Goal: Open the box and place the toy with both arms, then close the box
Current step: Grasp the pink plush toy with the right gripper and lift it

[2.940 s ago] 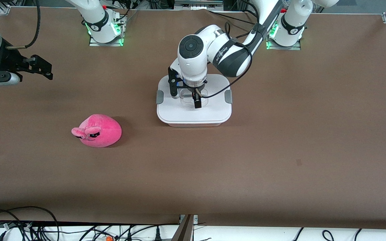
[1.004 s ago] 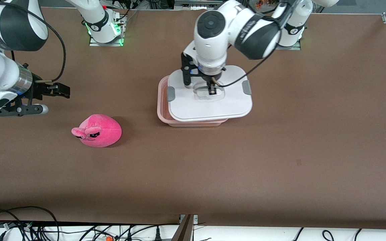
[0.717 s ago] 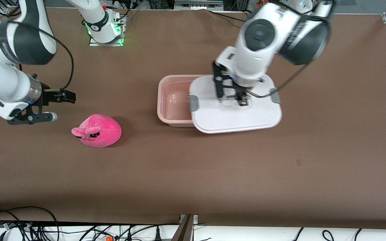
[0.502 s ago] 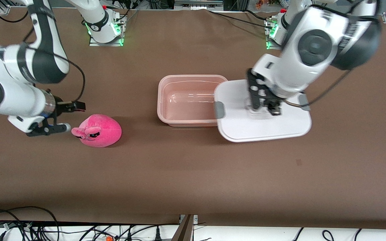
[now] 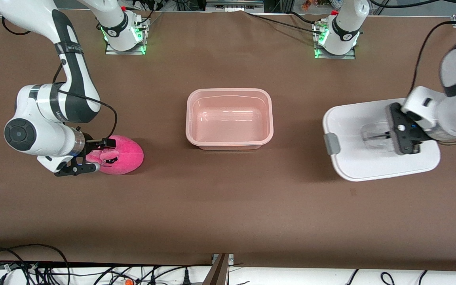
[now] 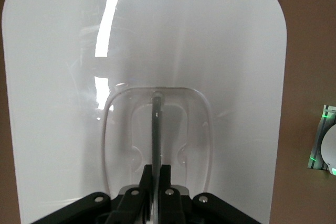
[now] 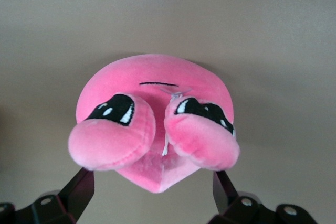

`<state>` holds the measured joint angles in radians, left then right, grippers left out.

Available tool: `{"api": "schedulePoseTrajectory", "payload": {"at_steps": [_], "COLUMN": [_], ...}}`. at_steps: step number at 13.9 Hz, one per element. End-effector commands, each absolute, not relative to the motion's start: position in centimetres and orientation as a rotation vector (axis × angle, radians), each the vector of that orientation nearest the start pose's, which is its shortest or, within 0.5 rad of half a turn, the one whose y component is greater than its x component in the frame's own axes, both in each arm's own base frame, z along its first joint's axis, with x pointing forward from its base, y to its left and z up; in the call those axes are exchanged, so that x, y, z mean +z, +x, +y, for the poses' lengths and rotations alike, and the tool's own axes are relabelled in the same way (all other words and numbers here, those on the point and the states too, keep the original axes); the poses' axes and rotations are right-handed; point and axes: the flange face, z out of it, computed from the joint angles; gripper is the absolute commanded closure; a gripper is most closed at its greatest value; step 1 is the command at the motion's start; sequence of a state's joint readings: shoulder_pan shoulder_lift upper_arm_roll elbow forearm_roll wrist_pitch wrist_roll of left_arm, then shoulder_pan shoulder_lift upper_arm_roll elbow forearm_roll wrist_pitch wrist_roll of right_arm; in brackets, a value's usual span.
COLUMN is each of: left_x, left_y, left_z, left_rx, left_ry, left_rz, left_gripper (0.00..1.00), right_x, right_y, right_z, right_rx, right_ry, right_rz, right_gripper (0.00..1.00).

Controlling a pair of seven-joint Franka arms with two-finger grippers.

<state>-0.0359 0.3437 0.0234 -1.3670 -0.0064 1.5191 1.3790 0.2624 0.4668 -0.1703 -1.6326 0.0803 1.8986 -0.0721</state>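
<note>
Risk first: the right gripper [image 5: 92, 155] is still above the face end of the bright pink plush blob toy [image 5: 122, 155], so if the jaws shut only on the two soft ears, I'd expect the toy to squash, rotate or slide out on the lift. A shallow bite is the likely cause; the plush gives no firm edge. Second risk: the white plastic lid with grey side clips [image 5: 374, 138] hangs from its clear recessed handle [image 6: 156, 145] alone, so it may tilt or swing if carried fast, and re-seating on the base could then go skewed.

Right gripper: fingers spread wide, still above the toy's ear end, in the right wrist view flanking it low, not yet squeezing.

Left gripper [image 5: 402, 136]: pinched together on the thin bar of the lid handle, lid held above the table toward the left arm's end.

Pale translucent pinkish plastic box base [image 5: 268, 114]: open, nothing inside, mid-table. Toy sits on the brown table [image 5: 228, 206] toward the right arm's end, slightly nearer the front camera than the base.
</note>
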Motion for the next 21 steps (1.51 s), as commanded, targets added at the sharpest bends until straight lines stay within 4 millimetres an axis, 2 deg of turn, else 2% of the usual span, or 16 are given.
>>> {"api": "schedulePoseTrajectory", "payload": {"at_steps": [1, 2, 3, 4, 5, 8, 9, 12, 15, 17, 19, 21], "left_x": [51.1, 51.0, 50.8, 50.9, 51.0, 51.0, 51.1, 51.1, 51.1, 51.1, 51.1, 51.0], "left_y": [63.9, 63.7, 63.6, 63.5, 63.5, 63.5, 63.5, 63.5, 63.5, 63.5, 63.5, 63.4], "left_z": [3.0, 4.4, 4.9, 5.2, 5.0, 5.1, 4.8, 4.2, 4.1, 4.1, 4.2, 4.5], "left_rx": [0.266, 0.280, 0.295, 0.324, 0.363, 0.393, 0.393, 0.395, 0.394, 0.394, 0.393, 0.399], "left_ry": [-2.508, -2.530, -2.540, -2.525, -2.490, -2.466, -2.460, -2.454, -2.454, -2.454, -2.453, -2.459], "left_rz": [2.115, 2.103, 2.098, 2.086, 2.082, 2.075, 2.079, 2.085, 2.087, 2.087, 2.089, 2.085], "left_gripper": [1.00, 1.00, 1.00, 1.00, 1.00, 1.00, 1.00, 1.00, 1.00, 1.00, 1.00, 1.00], "right_x": [31.3, 30.3, 29.7, 29.5, 29.5, 30.1, 30.4, 32.8, 35.0, 37.0, 40.3, 42.4], "right_y": [64.1, 63.6, 63.3, 63.2, 63.2, 63.3, 63.4, 64.2, 64.7, 64.9, 64.8, 64.8], "right_z": [7.3, 7.2, 7.1, 7.0, 6.9, 7.1, 7.1, 7.1, 7.8, 10.0, 12.4, 16.5], "right_rx": [0.276, 0.268, 0.265, 0.265, 0.265, 0.265, 0.258, 0.274, 0.311, 0.311, 0.365, 0.371], "right_ry": [-3.107, -3.105, -3.104, -3.105, -3.105, -3.100, -3.100, -3.090, -3.037, -3.019, -3.008, -3.028], "right_rz": [-0.218, -0.210, -0.204, -0.203, -0.201, -0.224, -0.229, -0.305, -0.518, -0.654, -0.732, -0.963], "right_gripper": [0.00, 0.00, 0.03, 0.10, 0.24, 0.84, 1.00, 1.00, 1.00, 1.00, 1.00, 1.00]}}
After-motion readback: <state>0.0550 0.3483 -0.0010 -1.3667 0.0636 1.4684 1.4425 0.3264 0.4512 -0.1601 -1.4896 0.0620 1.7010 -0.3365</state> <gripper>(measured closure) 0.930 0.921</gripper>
